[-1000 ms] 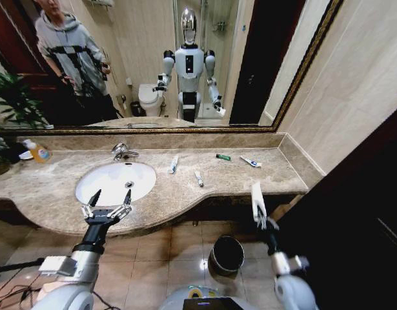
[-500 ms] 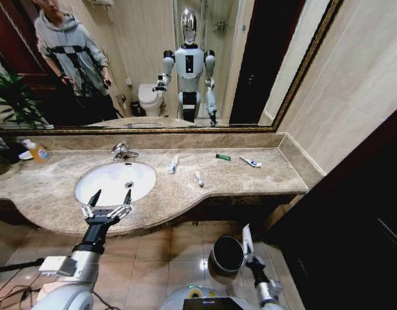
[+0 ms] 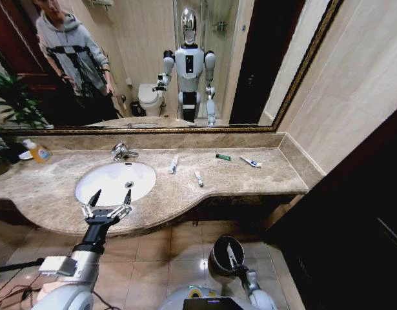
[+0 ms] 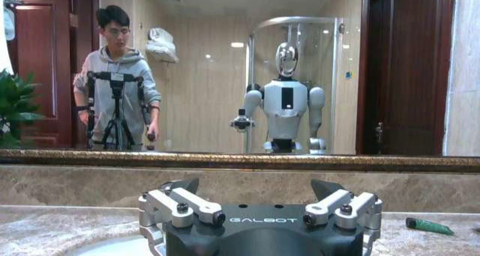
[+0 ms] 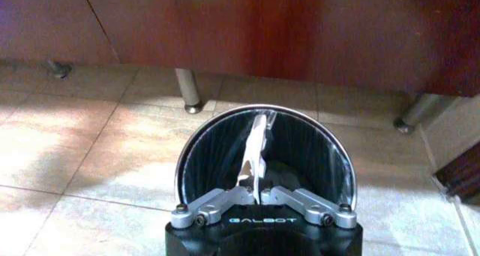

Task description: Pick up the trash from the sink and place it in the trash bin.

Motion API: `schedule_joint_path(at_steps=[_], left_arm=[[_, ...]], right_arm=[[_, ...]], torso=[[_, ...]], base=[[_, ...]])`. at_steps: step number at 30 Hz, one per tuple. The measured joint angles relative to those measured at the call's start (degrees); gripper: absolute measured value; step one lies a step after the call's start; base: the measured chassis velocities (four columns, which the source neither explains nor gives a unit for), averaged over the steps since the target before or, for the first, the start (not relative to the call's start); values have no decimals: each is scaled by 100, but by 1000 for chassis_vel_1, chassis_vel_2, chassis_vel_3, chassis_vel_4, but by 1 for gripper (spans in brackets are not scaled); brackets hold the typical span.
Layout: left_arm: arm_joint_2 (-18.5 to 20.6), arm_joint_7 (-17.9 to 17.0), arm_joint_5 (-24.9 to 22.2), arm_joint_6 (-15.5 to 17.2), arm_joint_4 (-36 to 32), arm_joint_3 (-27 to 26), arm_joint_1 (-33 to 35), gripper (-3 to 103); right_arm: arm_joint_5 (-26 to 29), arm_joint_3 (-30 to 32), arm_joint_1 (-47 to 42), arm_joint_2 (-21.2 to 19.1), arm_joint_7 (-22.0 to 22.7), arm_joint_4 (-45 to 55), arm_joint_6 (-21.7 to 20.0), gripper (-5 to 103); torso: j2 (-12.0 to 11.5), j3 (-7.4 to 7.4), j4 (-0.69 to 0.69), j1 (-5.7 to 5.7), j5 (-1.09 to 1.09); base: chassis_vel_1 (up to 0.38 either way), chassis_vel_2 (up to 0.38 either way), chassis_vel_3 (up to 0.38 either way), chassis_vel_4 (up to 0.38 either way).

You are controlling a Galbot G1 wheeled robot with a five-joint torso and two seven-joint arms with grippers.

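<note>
the pale flat white packet (image 5: 255, 155) is pinched at its lower end between the clenched fingers of the right gripper (image 5: 259, 195), its long axis running straight out from the fingertips over the small round black trash bin (image 5: 210, 149), directly below. the left gripper (image 3: 108, 205), splayed, hovers beside the white oval sink (image 3: 101, 177).

Head view: high, looking forward and down over the mottled brown marble countertop (image 3: 237, 177), white oval sink (image 3: 114, 181) and tiled floor. Left wrist view: low, near counter level, facing the wall mirror (image 4: 225, 70); shares the small green tube (image 4: 429, 226) with the head view. Right wrist view: close above the round black trash bin (image 5: 202, 149), facing down; the bin (image 3: 219, 258) also appears in the head view.
</note>
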Motion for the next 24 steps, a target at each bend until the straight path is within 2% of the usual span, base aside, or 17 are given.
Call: schedule_joint_path(at_steps=[3, 11, 13, 18, 19, 22, 24], left_arm=[[0, 0, 0, 0, -1, 0, 0, 100], [0, 0, 0, 0, 0, 0, 0, 100], [0, 0, 0, 0, 0, 0, 0, 100], [0, 0, 0, 0, 0, 0, 0, 100], [0, 0, 0, 0, 0, 0, 0, 100], [0, 0, 0, 0, 0, 0, 0, 100], [0, 0, 0, 0, 0, 0, 0, 100]], right_arm=[[-186, 29, 437, 20, 8, -706, 99, 0], [-422, 117, 938, 111, 169, -1492, 132, 0], [-407, 117, 950, 129, 250, -1449, -33, 11], [-368, 113, 947, 126, 281, -1421, -98, 21], [-357, 113, 942, 123, 309, -1421, -101, 32], [-349, 113, 920, 120, 349, -1412, -97, 37], [-345, 116, 884, 120, 372, -1379, -41, 48]], torso=[[0, 0, -1, 0, -1], [0, 0, 0, 0, 0], [0, 0, 0, 0, 0], [0, 0, 0, 0, -1], [0, 0, 0, 0, 0], [0, 0, 0, 0, -1], [0, 0, 0, 0, 0]], base=[[0, 0, 0, 0], [0, 0, 0, 0], [0, 0, 0, 0], [0, 0, 0, 0], [0, 0, 0, 0], [0, 0, 0, 0], [0, 0, 0, 0]])
